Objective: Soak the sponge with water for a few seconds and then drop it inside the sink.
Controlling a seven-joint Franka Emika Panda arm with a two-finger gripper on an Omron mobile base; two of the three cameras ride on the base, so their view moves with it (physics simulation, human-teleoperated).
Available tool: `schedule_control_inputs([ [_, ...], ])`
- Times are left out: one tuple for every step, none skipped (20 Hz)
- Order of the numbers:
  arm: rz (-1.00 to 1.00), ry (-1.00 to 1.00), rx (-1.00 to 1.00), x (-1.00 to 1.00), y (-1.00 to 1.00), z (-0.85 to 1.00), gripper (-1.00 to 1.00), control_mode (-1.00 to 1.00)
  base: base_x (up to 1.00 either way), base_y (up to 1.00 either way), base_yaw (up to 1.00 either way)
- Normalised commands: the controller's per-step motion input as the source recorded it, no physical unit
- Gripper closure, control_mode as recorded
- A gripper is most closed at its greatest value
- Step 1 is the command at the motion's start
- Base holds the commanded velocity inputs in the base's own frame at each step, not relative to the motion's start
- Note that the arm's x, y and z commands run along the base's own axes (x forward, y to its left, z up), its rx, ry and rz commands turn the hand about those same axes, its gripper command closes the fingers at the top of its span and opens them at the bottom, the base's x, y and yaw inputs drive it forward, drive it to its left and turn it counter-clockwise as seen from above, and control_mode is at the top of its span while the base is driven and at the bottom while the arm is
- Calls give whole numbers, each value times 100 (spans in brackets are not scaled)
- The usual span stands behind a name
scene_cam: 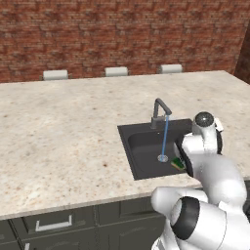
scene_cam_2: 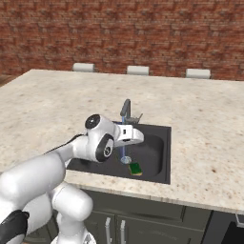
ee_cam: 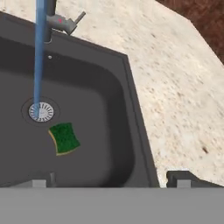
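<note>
Gripper [ee_cam: 111, 180]: jaws spread wide with nothing between them; the two dark tips rise at the bottom edge of the hand view, above the basin's near side
Sponge [ee_cam: 64, 138]: lies green side up on the basin floor, left of centre in the hand view, just beside the drain [ee_cam: 41, 111] and apart from the tips
Water [ee_cam: 40, 57]: thin blue stream down the upper left of the hand view, landing on the drain; it appears to miss the sponge narrowly
Sink [ee_cam: 131, 113]: dark basin, faucet [scene_cam: 160, 111] at its back rim
Step in hand: the drop looks done; the sponge sits inside the sink
To do it well: lift the open hand straight up; avoid the faucet and stream; leave the sponge untouched
</note>
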Motion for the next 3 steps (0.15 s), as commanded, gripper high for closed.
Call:
schedule_control_inputs([
  [-21,-17,0,-34,0,94,-100,-100,0,0,0],
  [-20,-16,0,-40,0,89,-100,-100,0,0,0],
  [-19,-15,0,-44,0,83,-100,-100,0,0,0],
])
